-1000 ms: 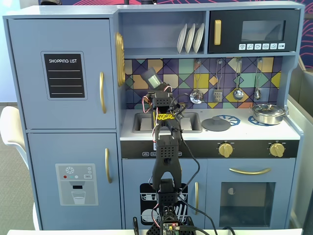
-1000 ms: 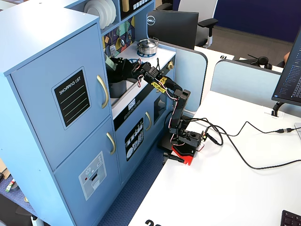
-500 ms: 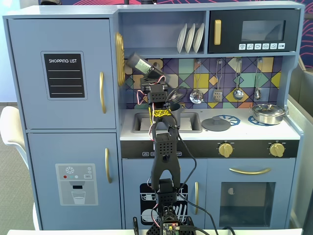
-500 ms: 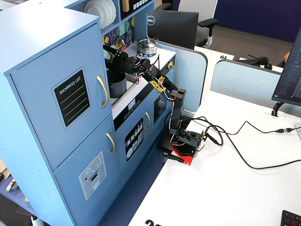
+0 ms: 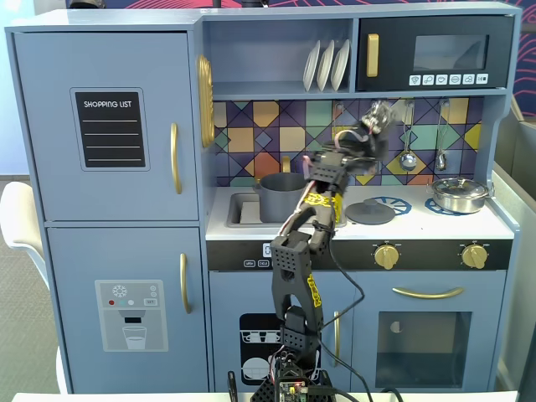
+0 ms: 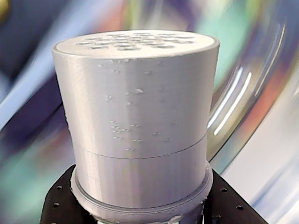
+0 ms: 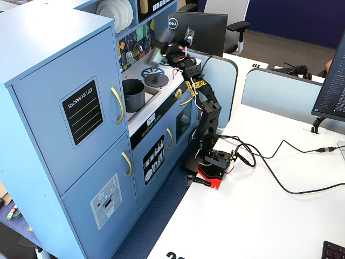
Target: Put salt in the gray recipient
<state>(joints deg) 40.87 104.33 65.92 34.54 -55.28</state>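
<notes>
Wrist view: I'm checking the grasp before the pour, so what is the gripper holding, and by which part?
The salt shaker, clamped low on its body; its perforated top points away, free of the gripper.

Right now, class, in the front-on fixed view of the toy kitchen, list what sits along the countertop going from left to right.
Sink basin → gray pot → flat round gray lid → shiny steel pan. The arm rises in front between pot and lid, so I leave it out of the order.

The salt (image 6: 138,116) looks matt, finely ridged plastic.
</notes>
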